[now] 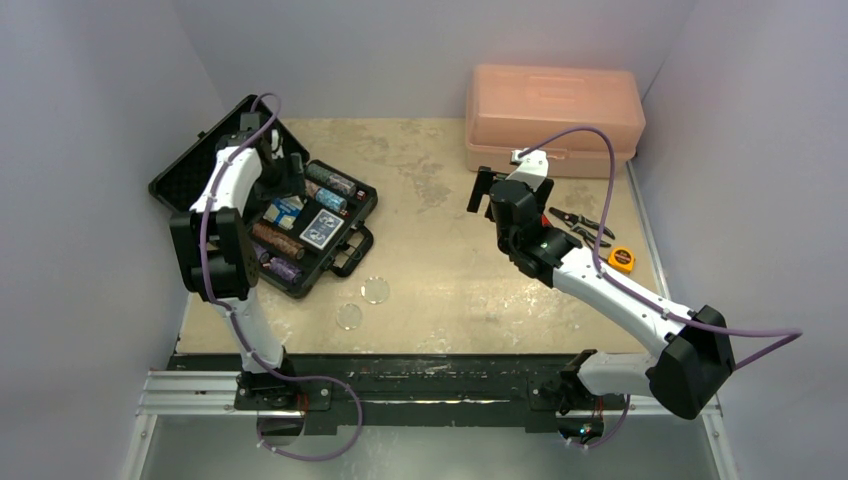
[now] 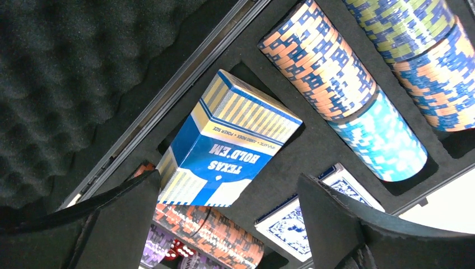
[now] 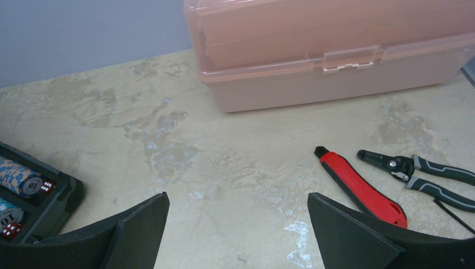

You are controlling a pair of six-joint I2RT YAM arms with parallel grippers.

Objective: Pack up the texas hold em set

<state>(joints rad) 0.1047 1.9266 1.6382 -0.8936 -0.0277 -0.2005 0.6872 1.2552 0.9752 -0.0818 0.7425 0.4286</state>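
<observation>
Left wrist: blue card deck [image 2: 229, 145] reads "TEXAS HOLD'EM".

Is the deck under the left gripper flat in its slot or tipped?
Tipped: the deck leans with one end down in its slot and the other raised; the second deck lies flat.

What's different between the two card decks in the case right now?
The striped deck sits tilted, partly out of its pocket; the patterned deck lies flat in its own. The striped deck shows lettering, the patterned deck an ornate print. Both are blue and white, inside the black case.
</observation>
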